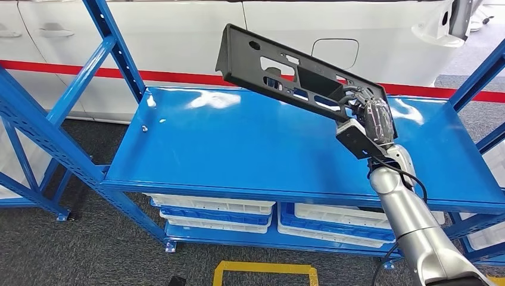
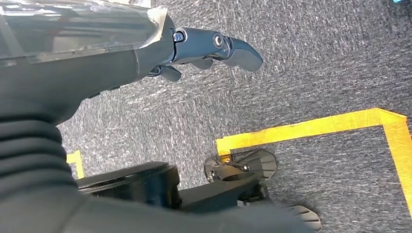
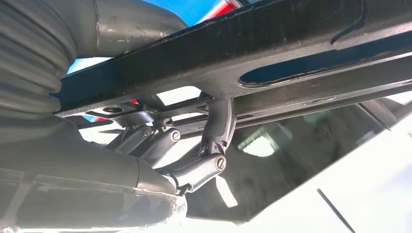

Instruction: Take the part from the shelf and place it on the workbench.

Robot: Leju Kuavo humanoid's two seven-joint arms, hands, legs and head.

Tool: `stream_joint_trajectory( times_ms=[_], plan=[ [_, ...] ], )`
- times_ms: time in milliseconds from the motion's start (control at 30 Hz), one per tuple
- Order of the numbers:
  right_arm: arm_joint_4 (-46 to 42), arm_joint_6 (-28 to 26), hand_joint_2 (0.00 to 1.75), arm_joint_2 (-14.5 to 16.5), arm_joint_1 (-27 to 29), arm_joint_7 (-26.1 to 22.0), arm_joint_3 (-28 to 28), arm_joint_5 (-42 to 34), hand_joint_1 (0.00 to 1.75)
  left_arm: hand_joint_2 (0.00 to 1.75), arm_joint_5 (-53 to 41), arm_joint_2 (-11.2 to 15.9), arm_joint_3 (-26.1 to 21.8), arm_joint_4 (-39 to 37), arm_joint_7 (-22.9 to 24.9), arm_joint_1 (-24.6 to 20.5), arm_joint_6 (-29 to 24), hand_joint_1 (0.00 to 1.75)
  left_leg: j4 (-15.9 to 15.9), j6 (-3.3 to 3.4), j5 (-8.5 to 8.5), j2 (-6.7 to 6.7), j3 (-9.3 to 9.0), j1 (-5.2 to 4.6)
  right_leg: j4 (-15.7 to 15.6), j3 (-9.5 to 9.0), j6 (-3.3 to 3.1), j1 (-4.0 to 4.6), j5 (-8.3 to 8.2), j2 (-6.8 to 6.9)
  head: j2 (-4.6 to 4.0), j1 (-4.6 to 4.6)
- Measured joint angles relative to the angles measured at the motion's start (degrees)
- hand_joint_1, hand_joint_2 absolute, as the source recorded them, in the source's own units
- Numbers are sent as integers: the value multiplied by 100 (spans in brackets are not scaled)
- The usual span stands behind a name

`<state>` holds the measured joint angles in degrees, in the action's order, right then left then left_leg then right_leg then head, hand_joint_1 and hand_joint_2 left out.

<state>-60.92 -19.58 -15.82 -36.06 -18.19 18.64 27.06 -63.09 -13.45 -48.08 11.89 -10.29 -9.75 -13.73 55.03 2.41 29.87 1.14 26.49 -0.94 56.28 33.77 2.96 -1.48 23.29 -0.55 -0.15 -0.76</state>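
Grey speckled carpet (image 1: 89, 250) runs under a blue steel shelving rack (image 1: 65, 161), and across its glossy blue top shelf (image 1: 238, 149) we see the long black plastic part (image 1: 280, 71) with its cut-out slots. It is off the shelf, held in the air above the shelf's right half and tilted, its free end pointing up and to the far left, its lower end at the right in our right hand (image 1: 369, 116). In the right wrist view the dark fingers (image 3: 214, 145) hook up around the part's edge and the thick grey thumb lies on the other side of it, so the hand clamps the part (image 3: 272, 43) between them. The silver right arm (image 1: 417, 226) rises from the near right corner to that hand.

Our left hand (image 2: 214, 48) hangs over the carpet in the left wrist view, its dark fingers lightly curled and close together, holding nothing and touching nothing. Yellow floor tape (image 2: 316, 126) turns a corner on the carpet beneath it.

Under the top shelf, on the lower level, white and blue plastic trays (image 1: 220, 211) sit stacked in two piles side by side. Beyond the rack stands a white car body (image 1: 178, 36), and across its side runs a red stripe (image 1: 167, 76). Near us, a yellow taped outline (image 1: 265, 271) marks the floor in front of the rack.
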Motion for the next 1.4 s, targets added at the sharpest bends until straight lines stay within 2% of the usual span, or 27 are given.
stream_joint_trajectory(
  times_ms=[167,300,433,633,933,1400],
  plan=[
    [-507,1,175,39,38,67,-258,161,175,175,42,-24,-52,0,-226,-38,-178,0,0,0,0,0,13,-1,1,10,0,-1,0,1,0,1],
    [-760,8,175,84,-8,107,-416,237,175,175,40,-32,-57,0,-262,-74,65,0,0,0,0,1,14,-1,1,10,0,-1,0,1,0,0],
    [-877,-1,175,109,-18,119,-489,265,175,0,51,-38,-61,0,-276,-93,109,0,0,0,0,1,14,-1,0,11,0,-1,0,1,0,0],
    [-1180,-133,175,140,-111,239,-630,636,175,0,78,-47,-63,0,-350,-135,182,0,0,0,0,0,15,-1,1,11,0,-1,0,1,0,0],
    [-1493,-110,175,163,-873,335,-618,818,175,0,203,-113,-96,0,-433,-159,1,0,0,1,-1,0,13,-1,1,13,0,-1,0,0,0,0],
    [-1658,-219,175,152,-921,333,-600,808,175,0,195,-135,-108,0,-468,-159,-53,0,1,1,-1,0,13,-1,0,14,0,-1,0,0,0,0]
  ],
)
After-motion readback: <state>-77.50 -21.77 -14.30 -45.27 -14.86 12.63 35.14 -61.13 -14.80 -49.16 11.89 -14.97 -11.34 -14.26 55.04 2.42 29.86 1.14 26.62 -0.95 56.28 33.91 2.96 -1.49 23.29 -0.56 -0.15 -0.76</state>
